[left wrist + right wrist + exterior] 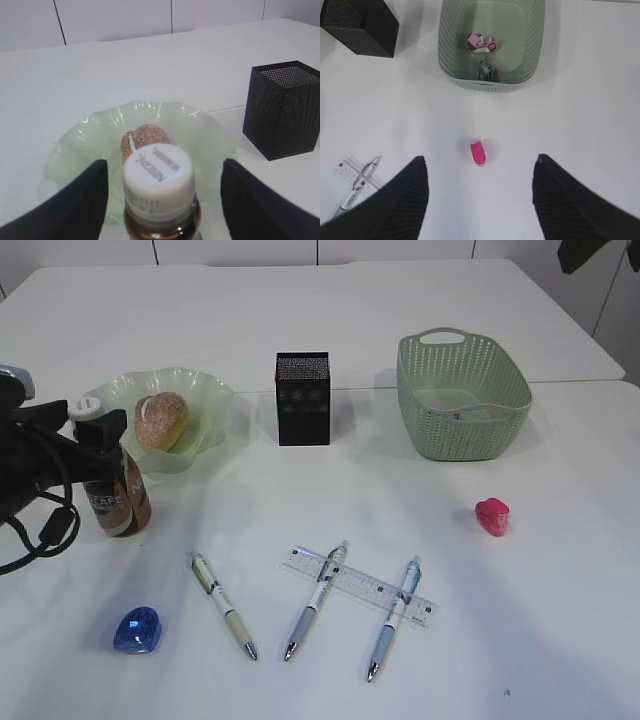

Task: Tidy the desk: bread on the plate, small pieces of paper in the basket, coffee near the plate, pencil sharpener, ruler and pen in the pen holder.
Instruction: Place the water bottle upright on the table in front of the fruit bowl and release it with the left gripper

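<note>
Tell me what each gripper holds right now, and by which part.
Right gripper: nothing, jaws open above the pink sharpener. Left gripper: its fingers straddle the coffee bottle just below the cap, with gaps showing, so no firm hold visible.

Two white tables stand edge to edge, the near table meeting the far table along a straight seam that runs across the view. Behind them rises a white panelled wall divided by thin dark vertical joints. The right gripper's dark fingers hang at the upper right corner.
</note>
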Controlling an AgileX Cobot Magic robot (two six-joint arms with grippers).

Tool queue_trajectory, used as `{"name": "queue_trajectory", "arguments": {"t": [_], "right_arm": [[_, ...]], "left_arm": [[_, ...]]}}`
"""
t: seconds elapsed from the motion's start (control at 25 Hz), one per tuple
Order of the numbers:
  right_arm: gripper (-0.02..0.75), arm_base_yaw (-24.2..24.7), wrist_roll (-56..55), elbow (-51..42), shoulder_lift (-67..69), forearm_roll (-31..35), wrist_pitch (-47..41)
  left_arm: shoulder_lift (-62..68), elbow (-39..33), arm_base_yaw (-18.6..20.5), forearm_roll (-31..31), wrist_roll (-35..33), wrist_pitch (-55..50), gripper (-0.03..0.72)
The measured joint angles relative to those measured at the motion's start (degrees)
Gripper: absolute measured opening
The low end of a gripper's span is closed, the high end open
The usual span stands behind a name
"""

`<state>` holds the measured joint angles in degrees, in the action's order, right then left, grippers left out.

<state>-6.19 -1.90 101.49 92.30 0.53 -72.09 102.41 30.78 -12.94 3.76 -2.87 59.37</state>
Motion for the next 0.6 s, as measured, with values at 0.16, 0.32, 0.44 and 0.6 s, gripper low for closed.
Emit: {"name": "queue_trajectory", "arguments": {"t": [0.16, 0.32, 0.44, 0.6], "right_arm": [[0.512, 0.0, 0.72, 0.0, 0.0, 0.0, 0.0], [0.512, 0.0, 1.52, 0.0, 0.0, 0.0, 0.0], [0.512, 0.0, 1.9, 0.0, 0.0, 0.0, 0.0], [0.512, 0.0, 1.9, 0.0, 0.0, 0.0, 0.0]], "left_arm": [[-3.84, -0.17, 0.0, 0.0, -0.85, -2.78, 0.5], [-7.68, -0.17, 0.0, 0.0, -1.07, -6.15, 0.5], [-10.62, -0.26, 0.0, 0.0, -1.21, -9.21, 0.5], [-15.82, -0.3, 0.0, 0.0, -1.34, -15.61, 0.5]]}}
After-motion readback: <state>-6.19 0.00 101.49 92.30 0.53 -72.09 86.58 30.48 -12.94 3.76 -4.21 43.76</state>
